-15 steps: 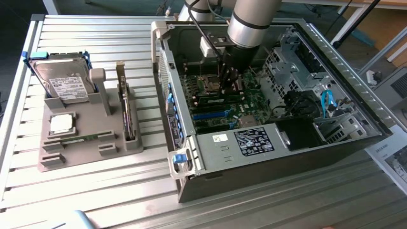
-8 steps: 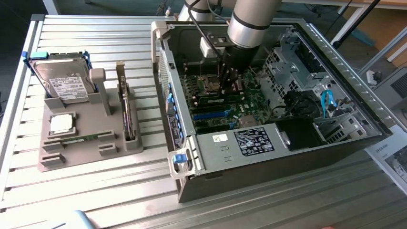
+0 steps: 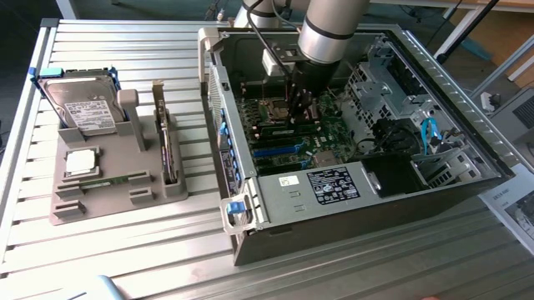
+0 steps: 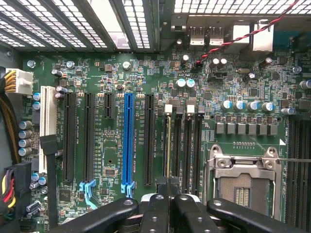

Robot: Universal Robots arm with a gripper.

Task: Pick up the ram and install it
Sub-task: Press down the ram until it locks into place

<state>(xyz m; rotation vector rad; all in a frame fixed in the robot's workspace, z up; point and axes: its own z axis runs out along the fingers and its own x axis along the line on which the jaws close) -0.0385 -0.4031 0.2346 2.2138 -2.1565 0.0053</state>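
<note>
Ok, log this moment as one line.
tool: shut | position: over black memory slots on green motherboard | location: inside open dark metal computer case | held item: cannot tell

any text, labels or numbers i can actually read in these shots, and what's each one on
None can be quoted; print is there but too small or blurred:
White label on the hard drive: unreadable.
Black label on the power supply: unreadable.
Small white sticker on the case bracket: unreadable.
White silkscreen beside the blue slot on the motherboard: unreadable.
Printed sheet at the exterior view's right: unreadable.
</note>
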